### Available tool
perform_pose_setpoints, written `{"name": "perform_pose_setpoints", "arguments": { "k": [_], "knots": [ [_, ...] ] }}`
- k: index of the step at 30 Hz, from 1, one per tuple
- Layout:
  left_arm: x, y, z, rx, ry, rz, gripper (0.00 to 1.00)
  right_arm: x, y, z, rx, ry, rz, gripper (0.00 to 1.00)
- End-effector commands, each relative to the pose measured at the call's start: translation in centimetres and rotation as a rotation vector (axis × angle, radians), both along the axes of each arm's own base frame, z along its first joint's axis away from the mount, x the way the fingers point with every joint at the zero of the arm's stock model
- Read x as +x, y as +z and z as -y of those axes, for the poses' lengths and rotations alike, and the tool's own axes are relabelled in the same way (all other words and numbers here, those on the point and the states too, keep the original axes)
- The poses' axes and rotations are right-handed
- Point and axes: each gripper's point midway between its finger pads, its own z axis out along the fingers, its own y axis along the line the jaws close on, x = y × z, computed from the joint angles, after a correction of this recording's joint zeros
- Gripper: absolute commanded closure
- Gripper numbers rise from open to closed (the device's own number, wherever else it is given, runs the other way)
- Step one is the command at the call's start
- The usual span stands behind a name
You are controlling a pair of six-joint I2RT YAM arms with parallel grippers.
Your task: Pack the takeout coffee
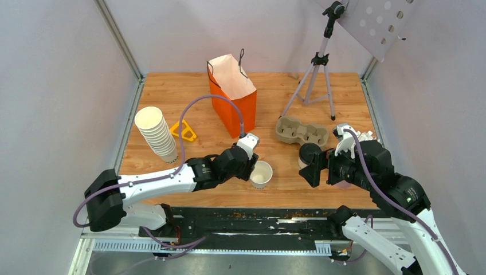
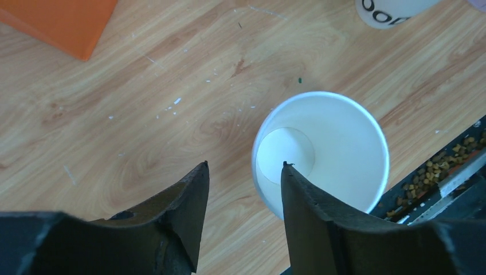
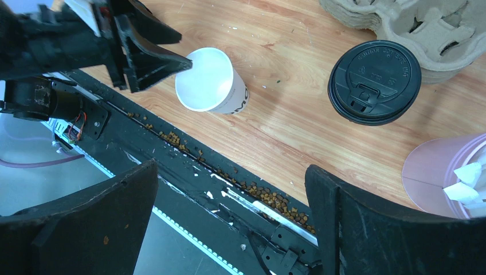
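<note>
White paper with a round black plastic lid on top: that is the small lidded cup [image 3: 374,81] to pack. I think it is light. Its paper wall is soft, so a hard squeeze would dent it. The lid looks smooth and slippery, and it might pop off if pulled. If there is drink inside, which I cannot see, tipping it could spill. The best place to hold it is the paper side just under the lid, with 1 finger on each side, gently and upright.

From above, the lidded cup stands on the wooden table [image 1: 172,91] at 4 o'clock from the tall orange paper bag [image 1: 232,97]. The brown cardboard cup tray [image 1: 302,131] is just beside it at 12 o'clock.

The right pincer [image 3: 232,172] is spread wide and holds nothing. In its own camera the lidded cup sits at 2 o'clock, near the 2 fingers but outside them and not touching.

The left pincer [image 2: 243,167] is spread too. A white paper cup with no lid [image 2: 344,143] sits at 3 o'clock from it. Its rim looks to lie between the fingers, and I cannot tell if they touch it.
</note>
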Motion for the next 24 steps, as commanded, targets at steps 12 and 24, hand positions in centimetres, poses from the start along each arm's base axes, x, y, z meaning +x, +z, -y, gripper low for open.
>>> {"name": "perform_pose_setpoints", "arguments": {
  "k": [12,24],
  "knots": [
    [1.7,2.2,-12.0,0.204,0.385,-0.017,0.45,-0.8,-0.3,-0.1,0.065,-0.024,-0.018,0.00],
    [3.4,-3.8,-16.9,0.311,0.486,-0.126,0.46,-0.2,-0.2,-0.6,0.080,-0.025,-0.017,0.00]
  ]
}}
